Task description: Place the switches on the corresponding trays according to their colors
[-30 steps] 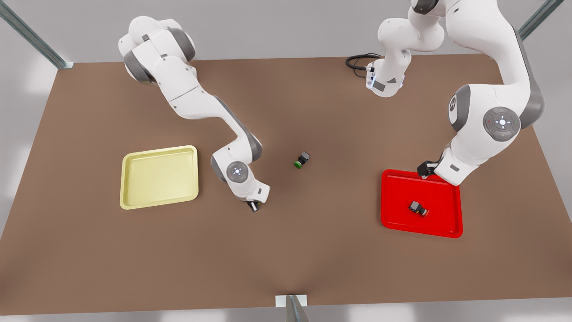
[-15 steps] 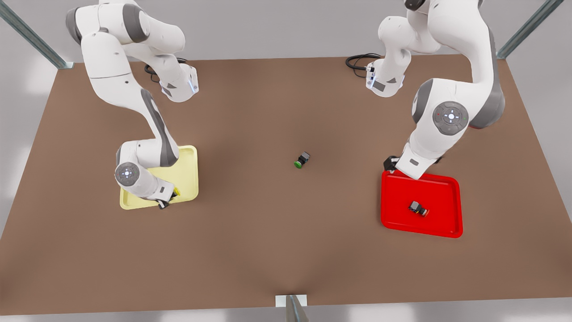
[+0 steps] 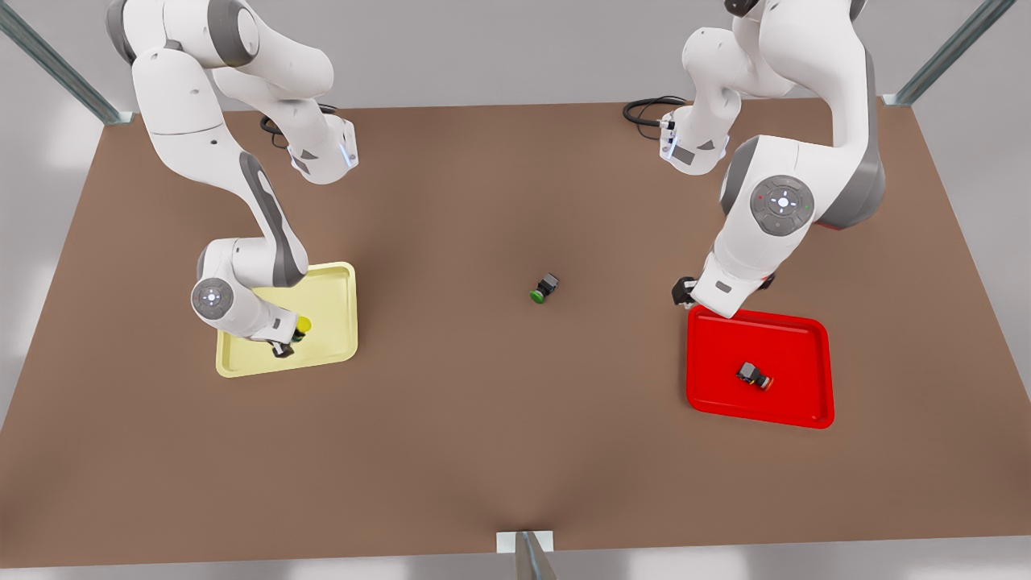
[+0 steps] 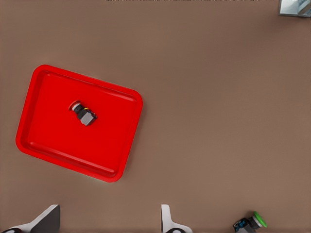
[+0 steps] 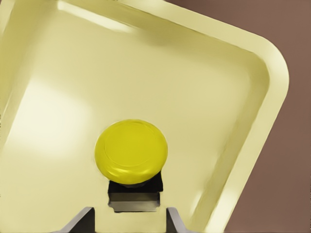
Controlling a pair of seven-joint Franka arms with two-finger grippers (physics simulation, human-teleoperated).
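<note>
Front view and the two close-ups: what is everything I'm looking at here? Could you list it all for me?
table: one, brown, under everything
yellow tray: one, pale yellow, front view's left
red tray: one, bright red, front view's right
yellow switch: one, dark body with yellow cap, over the yellow tray at the right tool
red switch: one, dark body with red cap, lying in the red tray
green switch: one, dark body with green cap, on the table between the trays
cables: two, black, far table edge
right tool: one, over the yellow tray
left tool: one, open, empty, near the red tray's far edge
</note>
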